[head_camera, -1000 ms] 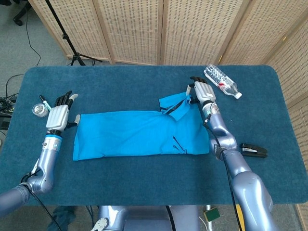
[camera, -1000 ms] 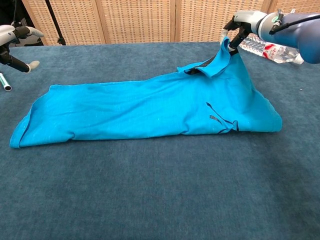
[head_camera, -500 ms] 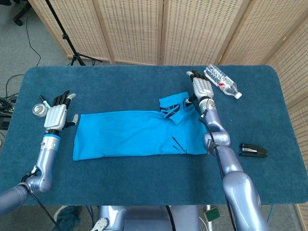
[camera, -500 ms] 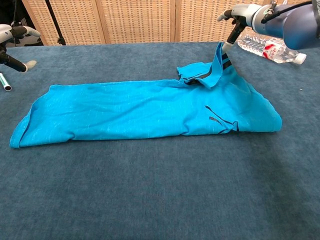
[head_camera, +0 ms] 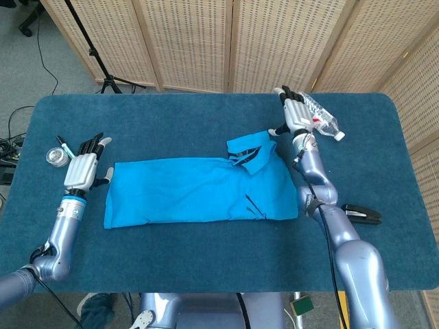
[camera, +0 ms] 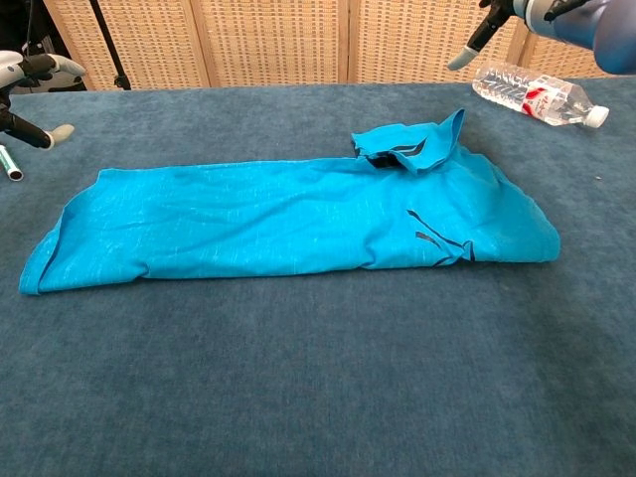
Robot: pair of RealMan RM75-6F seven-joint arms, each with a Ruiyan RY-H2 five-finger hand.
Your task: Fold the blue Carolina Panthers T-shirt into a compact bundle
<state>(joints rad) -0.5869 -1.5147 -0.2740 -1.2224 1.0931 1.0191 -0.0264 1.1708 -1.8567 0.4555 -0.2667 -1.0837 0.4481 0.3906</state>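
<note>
The shirt (head_camera: 199, 190) is lying mid-table as a long strip, lengthwise folds done, crosswise folding remaining, while both the left hand (head_camera: 82, 164) and the right hand (head_camera: 295, 114) are hovering spread, holding nothing.

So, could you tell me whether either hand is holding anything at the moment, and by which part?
Nothing is held. The right hand is open above the table, clear of the shirt; the left hand is open beside the shirt's end.

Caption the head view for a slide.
Blue T-shirt lies folded lengthwise on the table; both open hands, left and right, hover clear of it.
</note>
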